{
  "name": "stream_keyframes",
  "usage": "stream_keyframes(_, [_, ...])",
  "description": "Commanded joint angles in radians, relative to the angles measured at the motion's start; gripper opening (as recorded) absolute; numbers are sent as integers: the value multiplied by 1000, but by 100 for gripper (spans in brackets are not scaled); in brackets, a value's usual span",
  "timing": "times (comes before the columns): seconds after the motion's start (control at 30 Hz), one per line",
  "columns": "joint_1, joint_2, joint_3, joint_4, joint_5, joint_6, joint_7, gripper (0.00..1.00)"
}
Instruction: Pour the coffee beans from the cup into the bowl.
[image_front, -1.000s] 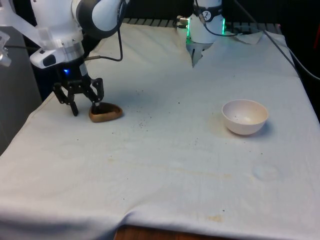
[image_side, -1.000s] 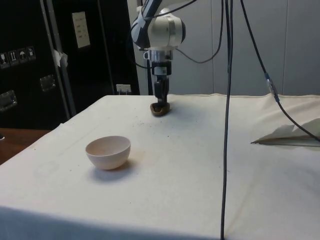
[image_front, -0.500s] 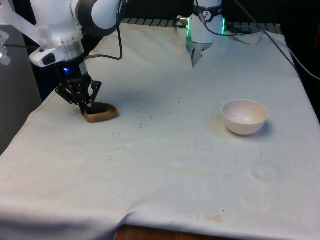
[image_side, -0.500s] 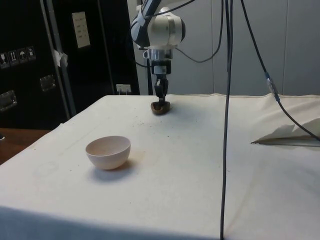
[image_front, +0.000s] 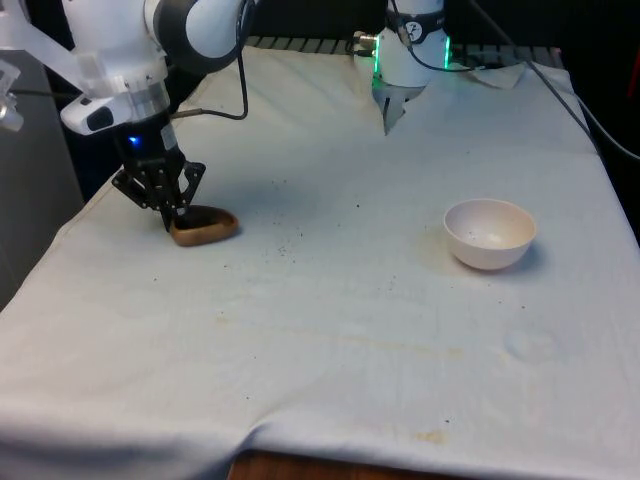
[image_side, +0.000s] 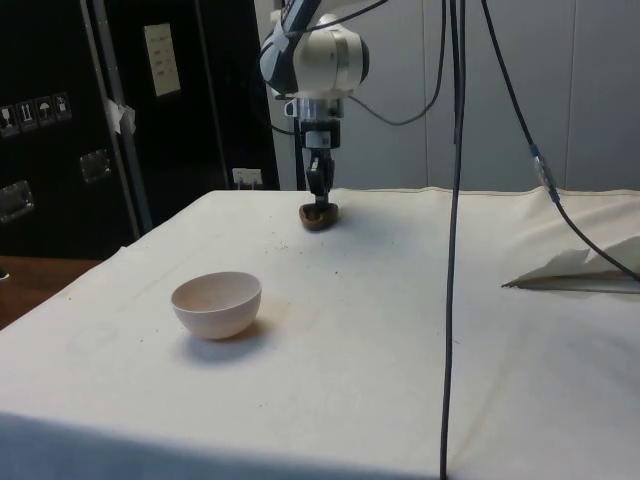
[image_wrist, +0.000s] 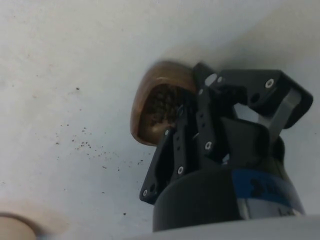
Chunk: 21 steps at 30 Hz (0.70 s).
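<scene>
Nearest the front edge of the counter, the white cloth lies bare, with a faint yellowish stain near the edge and a shallow round dent toward the front view's right. Farther in, toward the counter's edge on the front view's right, a white bowl stands upright on the cloth; in the side view the bowl casts a soft shadow beside it, and what it holds cannot be made out. Between the bowl and the far side, small dark specks lie scattered over the cloth. Beyond them, close to the counter's edge on the front view's left and well apart from the bowl, a brown cup sits on the cloth. The claw reaches down onto it, its black fingers drawn together and pinching the cup's rim. From the wrist, the cup shows dark coffee beans inside, with one finger inside the rim. At the far edge, a folded flap of cloth lies raised.
</scene>
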Motion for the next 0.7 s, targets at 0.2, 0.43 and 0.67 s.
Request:
stream_keyframes(0.2, [36, -47, -9, -37, -15, 9, 36, 0])
stream_keyframes(0.43, [57, -94, -10, -69, -42, 9, 64, 0])
stream_keyframes(0.67, [77, -137, -11, -95, -69, 10, 94, 0])
